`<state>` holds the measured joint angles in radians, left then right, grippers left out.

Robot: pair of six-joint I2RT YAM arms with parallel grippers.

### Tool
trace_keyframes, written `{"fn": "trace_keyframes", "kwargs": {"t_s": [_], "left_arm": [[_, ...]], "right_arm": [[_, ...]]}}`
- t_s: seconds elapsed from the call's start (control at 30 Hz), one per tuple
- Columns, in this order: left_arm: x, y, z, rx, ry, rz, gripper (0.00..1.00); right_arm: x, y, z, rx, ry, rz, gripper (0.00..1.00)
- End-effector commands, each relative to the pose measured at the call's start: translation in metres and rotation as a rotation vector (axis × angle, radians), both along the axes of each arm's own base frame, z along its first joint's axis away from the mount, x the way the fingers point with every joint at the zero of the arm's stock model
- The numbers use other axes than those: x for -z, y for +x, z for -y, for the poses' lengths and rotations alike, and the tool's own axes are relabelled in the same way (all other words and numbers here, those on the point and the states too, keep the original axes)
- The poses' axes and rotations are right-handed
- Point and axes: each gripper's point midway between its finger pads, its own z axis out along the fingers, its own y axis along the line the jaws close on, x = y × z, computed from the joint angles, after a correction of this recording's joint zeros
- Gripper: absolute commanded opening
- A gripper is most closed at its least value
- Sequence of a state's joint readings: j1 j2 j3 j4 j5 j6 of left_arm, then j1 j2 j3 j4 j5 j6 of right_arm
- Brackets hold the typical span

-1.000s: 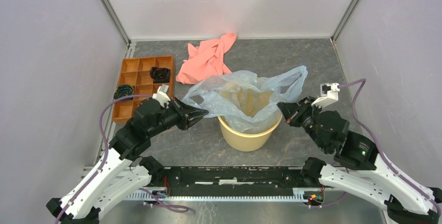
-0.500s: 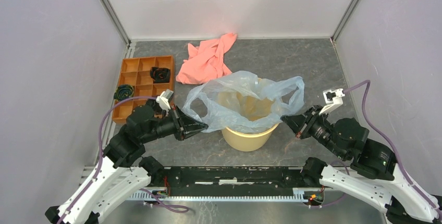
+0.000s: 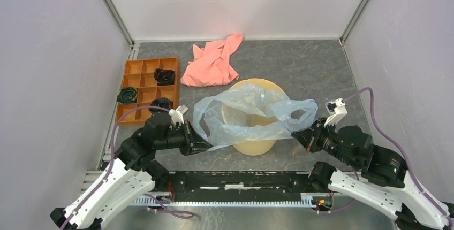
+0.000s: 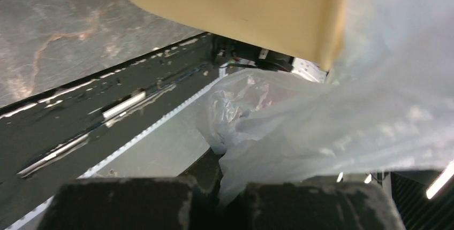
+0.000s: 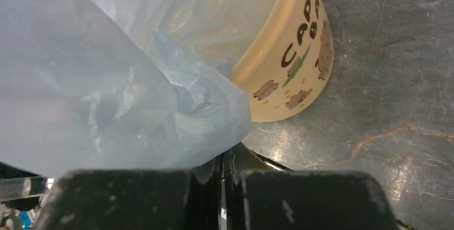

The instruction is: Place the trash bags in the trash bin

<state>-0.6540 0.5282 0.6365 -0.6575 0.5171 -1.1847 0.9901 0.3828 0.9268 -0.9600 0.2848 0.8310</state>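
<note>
The trash bag [image 3: 241, 125], a thin bluish translucent film, is stretched flat between my two grippers over the near half of the trash bin [image 3: 256, 82], a cream round bucket whose far rim shows bare. At the bag's left end my left gripper [image 3: 209, 146] is shut on the film. My right gripper [image 3: 296, 137] is shut on the right end, beside a loose handle loop. In the left wrist view the bag [image 4: 321, 123] runs into the closed jaws [image 4: 231, 192] under the bin [image 4: 241, 10]. The right wrist view shows the bag [image 5: 107, 96] pinched at the jaws [image 5: 222, 174], with the printed bin [image 5: 289, 69] behind.
An orange compartmented tray [image 3: 140, 69] with dark coiled items stands at the left. A salmon-pink cloth [image 3: 211, 61] lies behind the bin. The black base rail [image 3: 241, 179] runs along the near edge, close below both grippers. Walls close in the left, right and back.
Both grippers have dropped lower and come back toward the near edge, dragging the bag with them. The bag's mouth has slid off the bin's far side, baring the far rim.
</note>
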Motion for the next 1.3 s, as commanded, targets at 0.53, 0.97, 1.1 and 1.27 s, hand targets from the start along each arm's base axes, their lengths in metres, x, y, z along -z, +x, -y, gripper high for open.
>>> {"fn": "trace_keyframes", "kwargs": {"t_s": [0.53, 0.97, 1.1, 1.27], "left_arm": [[0.009, 0.063, -0.017, -0.167, 0.216, 0.275, 0.67], [-0.046, 0.049, -0.083, -0.242, 0.432, 0.474, 1.0], [-0.067, 0.064, -0.077, -0.237, 0.442, 0.547, 1.0], [-0.066, 0.081, -0.057, -0.191, 0.438, 0.559, 1.0]], "right_arm": [[-0.035, 0.016, 0.047, 0.071, -0.141, 0.281, 0.83], [-0.146, -0.012, 0.004, -0.421, -0.297, 0.683, 0.98], [-0.15, 0.027, -0.025, -0.476, -0.535, 0.703, 0.98], [-0.157, 0.054, -0.067, -0.529, -0.605, 0.723, 0.98]]}}
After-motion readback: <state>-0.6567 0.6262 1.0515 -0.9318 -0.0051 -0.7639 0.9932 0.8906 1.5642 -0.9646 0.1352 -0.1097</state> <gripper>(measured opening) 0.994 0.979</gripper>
